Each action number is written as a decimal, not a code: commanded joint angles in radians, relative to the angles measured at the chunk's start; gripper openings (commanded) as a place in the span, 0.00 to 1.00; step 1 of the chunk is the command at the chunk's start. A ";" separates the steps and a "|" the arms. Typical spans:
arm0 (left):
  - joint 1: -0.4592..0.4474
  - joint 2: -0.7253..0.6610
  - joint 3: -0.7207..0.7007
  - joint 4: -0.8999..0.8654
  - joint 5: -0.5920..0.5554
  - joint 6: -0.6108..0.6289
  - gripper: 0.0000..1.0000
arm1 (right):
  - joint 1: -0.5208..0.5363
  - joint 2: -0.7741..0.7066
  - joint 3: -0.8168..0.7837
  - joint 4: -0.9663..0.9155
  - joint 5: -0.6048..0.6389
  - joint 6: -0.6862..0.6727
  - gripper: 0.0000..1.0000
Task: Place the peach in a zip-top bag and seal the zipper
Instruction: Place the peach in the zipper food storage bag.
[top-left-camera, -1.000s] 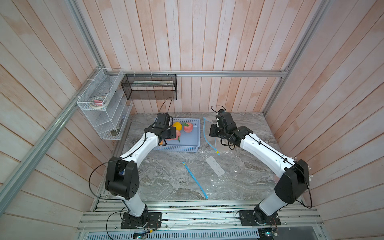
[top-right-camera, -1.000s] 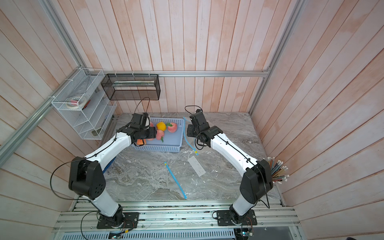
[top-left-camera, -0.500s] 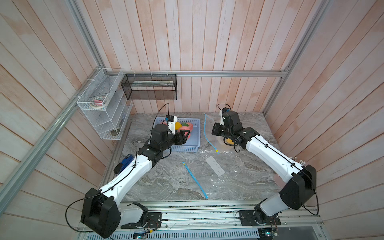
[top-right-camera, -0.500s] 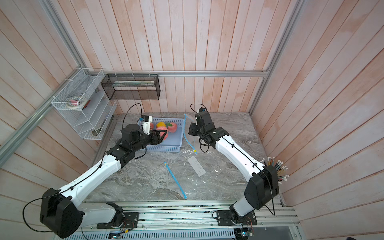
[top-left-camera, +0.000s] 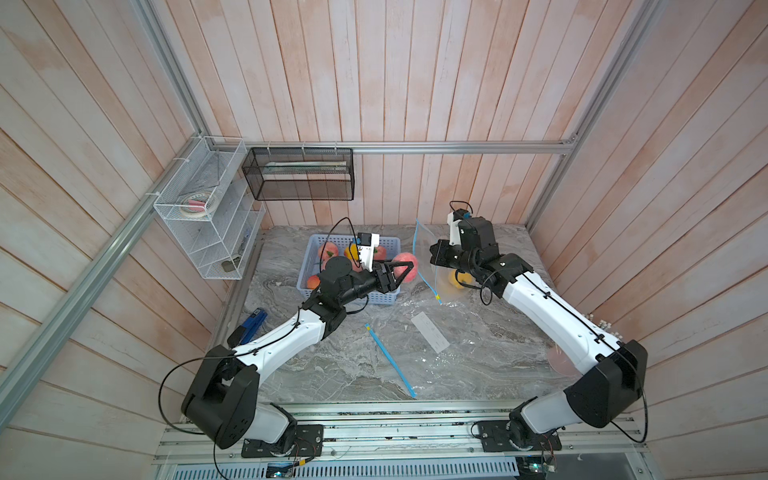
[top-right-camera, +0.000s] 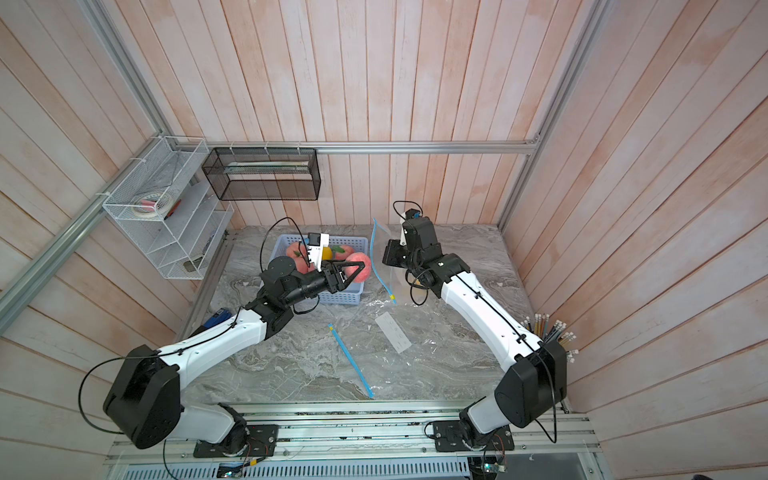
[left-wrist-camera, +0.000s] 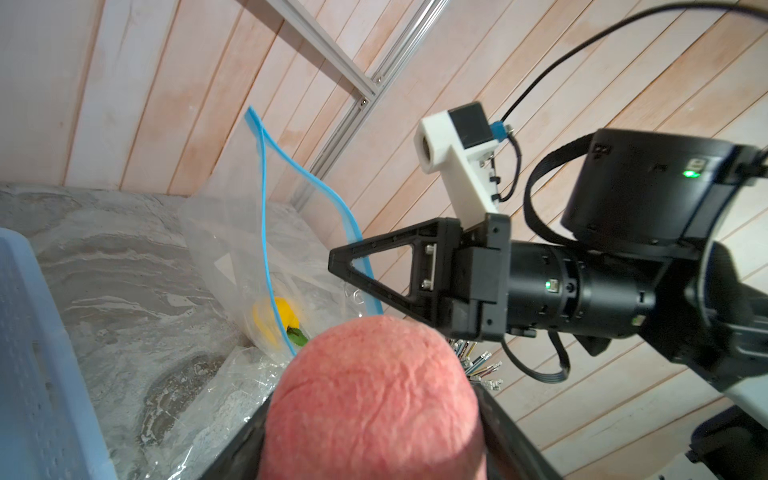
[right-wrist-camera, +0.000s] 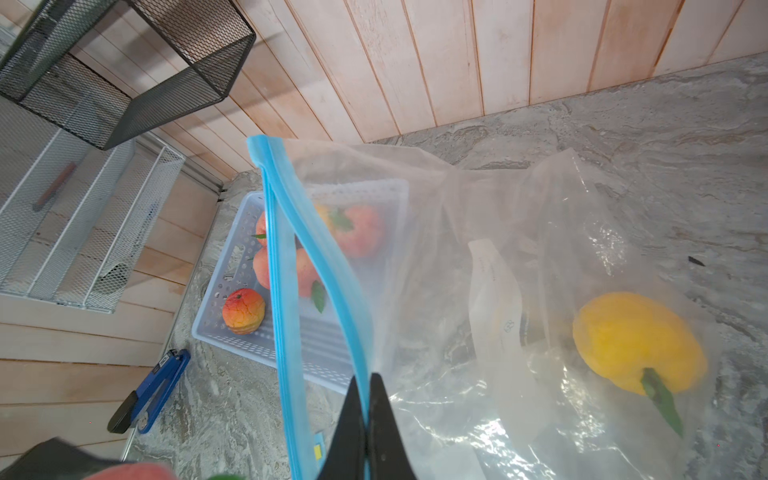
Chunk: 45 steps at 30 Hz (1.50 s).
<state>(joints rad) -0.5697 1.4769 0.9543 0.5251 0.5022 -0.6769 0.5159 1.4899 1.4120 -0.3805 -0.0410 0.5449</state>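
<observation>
One peach (left-wrist-camera: 374, 399) inside left claw (top-right-camera: 360, 269), seemingly gripped.

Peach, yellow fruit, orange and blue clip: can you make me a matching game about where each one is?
Things:
1. peach
2. yellow fruit
3. orange
4. blue clip

Places:
A. in the basket
B. inside the bag
C. on the table
D. in the left gripper

Pairs: 1-D, 2-B, 3-A, 4-C
</observation>
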 joint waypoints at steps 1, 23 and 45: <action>-0.012 0.051 0.078 0.087 0.044 -0.033 0.59 | -0.004 -0.024 -0.026 0.027 -0.056 -0.006 0.00; -0.015 0.218 0.122 0.009 -0.083 0.004 0.51 | -0.037 -0.060 -0.069 0.068 -0.132 0.033 0.00; -0.120 0.268 0.369 -0.444 -0.244 0.298 0.61 | -0.053 -0.123 -0.189 0.288 -0.390 0.215 0.00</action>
<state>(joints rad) -0.6823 1.7298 1.2900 0.1162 0.2642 -0.4034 0.4667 1.4029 1.2461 -0.1848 -0.3630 0.7109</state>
